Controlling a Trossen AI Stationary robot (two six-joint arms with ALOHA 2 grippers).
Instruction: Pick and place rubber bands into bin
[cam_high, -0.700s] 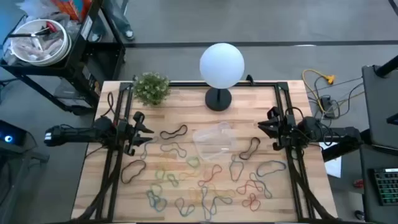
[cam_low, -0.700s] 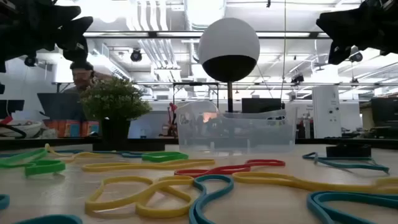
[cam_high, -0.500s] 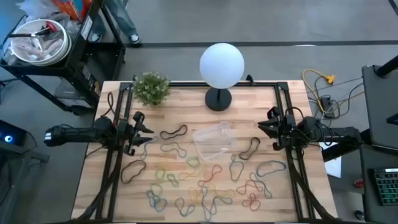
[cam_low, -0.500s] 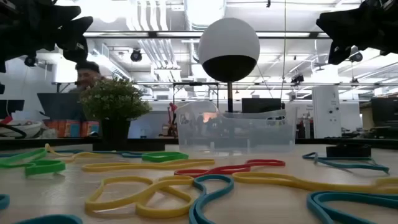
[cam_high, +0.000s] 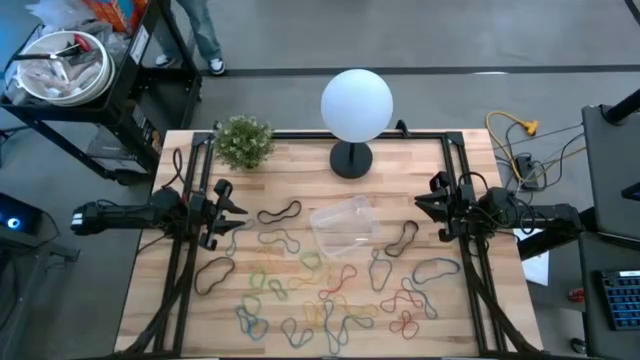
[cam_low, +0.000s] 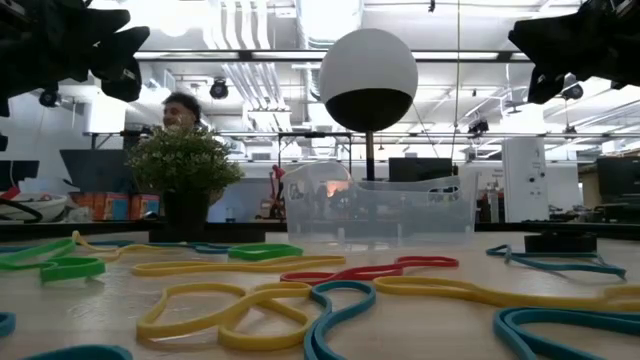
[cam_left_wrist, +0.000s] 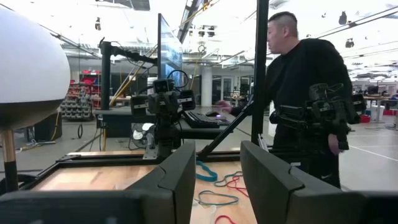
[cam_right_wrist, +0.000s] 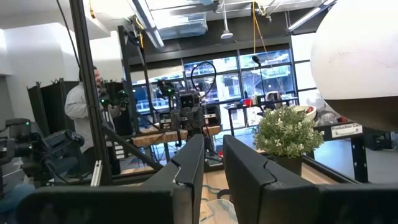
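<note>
High view: my left gripper (cam_high: 228, 210) hangs at the table's left edge, my right gripper (cam_high: 428, 208) at the right edge, both above the wood, touching nothing. The rubber bands (cam_high: 330, 285), thin floppy loops in mixed colours, lie scattered over the near half of the wooden table (cam_high: 400, 160). The bin (cam_high: 345, 225), clear plastic, sits mid-table between my grippers, bare wood behind it. A white globe lamp (cam_high: 356, 105) and a small plant (cam_high: 243, 140) stand at the far edge.

Low view: yellow, red, green and blue bands lie flat in front of the bin (cam_low: 380, 208); a person (cam_low: 180, 108) shows behind the plant.

Left wrist: my fingers (cam_left_wrist: 177, 180) stand parted with a clear gap, holding nothing.

Right wrist: my fingers (cam_right_wrist: 189, 171) stand apart with a narrower gap, empty.
</note>
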